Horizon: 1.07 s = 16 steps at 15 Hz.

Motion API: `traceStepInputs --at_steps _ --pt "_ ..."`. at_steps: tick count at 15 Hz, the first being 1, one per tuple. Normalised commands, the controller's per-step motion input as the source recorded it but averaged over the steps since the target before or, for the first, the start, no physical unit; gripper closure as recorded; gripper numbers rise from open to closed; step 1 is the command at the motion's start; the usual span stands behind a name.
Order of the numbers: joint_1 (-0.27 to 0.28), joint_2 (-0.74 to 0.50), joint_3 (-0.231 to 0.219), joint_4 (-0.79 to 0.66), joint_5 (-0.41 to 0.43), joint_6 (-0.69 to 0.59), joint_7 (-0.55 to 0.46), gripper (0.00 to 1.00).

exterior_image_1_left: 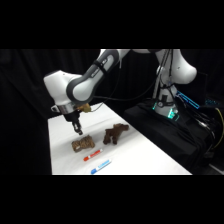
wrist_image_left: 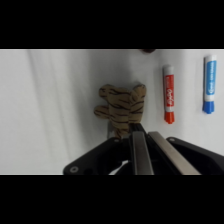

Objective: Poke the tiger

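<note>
Tiger [wrist_image_left: 120,110] lies just below pincer [wrist_image_left: 138,131] tips.

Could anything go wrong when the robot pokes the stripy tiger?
Maybe. The gripper hangs over one end of the tiger, not its middle, so a poke might tip it or slide it sideways. The red marker lies close beside the tiger, so a shoved tiger could knock it and set it rolling. The dark brown toy animal sits near too; drifting that way would poke the wrong animal.
</note>
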Motion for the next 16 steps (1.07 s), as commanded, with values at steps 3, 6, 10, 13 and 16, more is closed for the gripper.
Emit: traceStepInputs --at_steps 3,6,10,13,16 --pt "0.026 -0.41 -0.034 -0.08 0.000 -0.36 0.04 0.53" --pt "0.041 -0.26 -0.055 0.00 -0.023 -0.27 0.06 0.30" --pt "0.034 -0.26 -0.066 0.02 -0.040 -0.22 0.05 0.01" --pt "0.026 -0.34 -0.053 -0.07 -0.038 -0.18 0.03 0.00" --pt "0.059 -0.40 -0.035 -0.21 -0.030 -0.06 0.08 0.00"
